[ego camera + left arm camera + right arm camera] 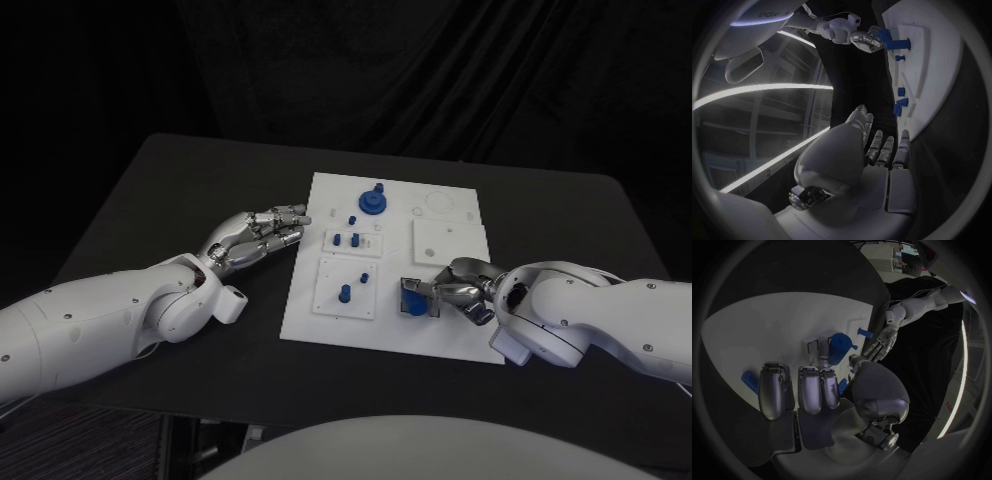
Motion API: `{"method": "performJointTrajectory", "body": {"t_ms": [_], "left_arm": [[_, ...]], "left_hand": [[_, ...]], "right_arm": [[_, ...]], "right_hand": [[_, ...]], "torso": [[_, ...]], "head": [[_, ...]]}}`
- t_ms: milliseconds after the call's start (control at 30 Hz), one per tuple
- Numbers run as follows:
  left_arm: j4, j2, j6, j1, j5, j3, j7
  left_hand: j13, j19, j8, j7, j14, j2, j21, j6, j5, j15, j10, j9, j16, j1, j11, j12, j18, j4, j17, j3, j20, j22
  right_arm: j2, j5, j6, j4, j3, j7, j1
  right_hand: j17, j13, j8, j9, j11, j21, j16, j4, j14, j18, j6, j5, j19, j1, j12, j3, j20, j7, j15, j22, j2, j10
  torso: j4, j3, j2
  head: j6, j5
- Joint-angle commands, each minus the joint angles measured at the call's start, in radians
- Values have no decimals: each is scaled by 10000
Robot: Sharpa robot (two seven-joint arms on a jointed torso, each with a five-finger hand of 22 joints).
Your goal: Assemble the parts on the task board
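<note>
- Right hand [459,288], lower right of the head view, is held above the near right part of the board [447,340], fingers closed around a blue part [415,300].
- Left hand [260,236], left of centre, hovers over the black table [159,190] just beside the board's left edge, fingers loosely apart, holding nothing.
- Round blue part [374,200] stands near the board's far edge.
- Small blue pegs [351,239] sit mid-board; another peg [346,293] stands nearer, just left of the right hand.

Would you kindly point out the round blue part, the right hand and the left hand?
round blue part [372,201], head view, its top disc.
right hand [450,286], head view, back of the hand.
left hand [260,235], head view, its knuckles.
</note>
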Motion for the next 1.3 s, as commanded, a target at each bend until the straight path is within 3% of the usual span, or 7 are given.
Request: {"method": "performJointTrajectory", "body": {"t_ms": [33,567,767,867,1100,1200,1300], "left_arm": [[13,14,136,-26,42,9,991],[17,-23,150,-86,42,9,975],[21,-40,144,-108,42,9,971],[20,-39,145,-118,42,9,970],[22,-33,151,-135,42,9,960],[24,-35,151,-139,42,9,954],[26,-44,152,-143,42,9,945]], "left_hand": [[0,-11,41,45,8,95,37,31,49,92,12,4,48,-14,80,-11,154,-1,9,77,81,-13],[-1,-18,44,53,25,100,35,32,48,133,11,5,62,-28,74,-19,140,11,12,81,94,-37],[-1,-18,44,53,25,100,35,32,48,133,11,5,62,-28,74,-19,140,11,12,81,94,-37],[0,-14,49,55,42,102,36,37,48,155,15,6,76,-39,73,-13,129,21,15,82,101,-32],[0,-14,49,55,42,102,36,37,48,155,15,6,76,-39,73,-13,129,21,15,82,101,-32],[2,-13,52,56,58,102,38,39,48,179,19,7,88,-47,67,0,118,28,18,83,109,-35],[2,-13,52,56,58,102,38,39,48,179,19,7,88,-47,67,0,118,28,18,83,109,-35]], "right_arm": [[-3,37,-113,19,-1,126,-32],[-337,-838,-361,266,-5,912,-37],[-587,-2569,5,498,-9,1212,-110],[-687,-3507,150,604,-10,1295,-150],[-766,-4340,331,657,-12,1318,-191],[-761,-4450,382,648,-12,1303,-201],[-733,-4518,422,614,-12,1284,-212]], "right_hand": [[1819,2632,-47,18,64,-77,-43,7,881,108,-101,43,567,-252,26,-208,51,6,59,2276,61,1043],[1887,2632,92,178,48,-44,2,-31,897,98,-111,51,591,-293,26,-836,44,-14,51,2292,162,1043],[1929,2632,1339,1243,-36,15,33,-381,904,81,-617,66,623,1541,26,-1271,-9,-119,-11,2316,-110,1043],[1945,2632,2566,2352,-170,66,45,-491,907,66,-996,67,650,2298,26,-1653,-112,-267,-128,2336,-134,1043],[1981,2632,3978,3666,-333,109,67,-464,914,54,-1299,75,674,2847,26,-2092,-238,-453,-262,2353,-34,1043],[1983,2632,4840,4283,-381,108,69,-418,915,54,-711,80,674,2920,26,-2194,-272,-503,-297,2352,25,1043],[1977,2632,5024,4410,-389,109,66,-418,914,54,-566,82,675,2950,26,-2211,-279,-517,-307,2353,36,1043]], "torso": [[-9,3,-1],[-4,8,9],[-12,16,11],[-3,14,11],[-20,14,3],[-25,10,-1],[-28,8,-4]], "head": [[-1,15],[-1,80],[-1,72],[-1,46],[-1,61],[-1,86],[-1,99]]}}
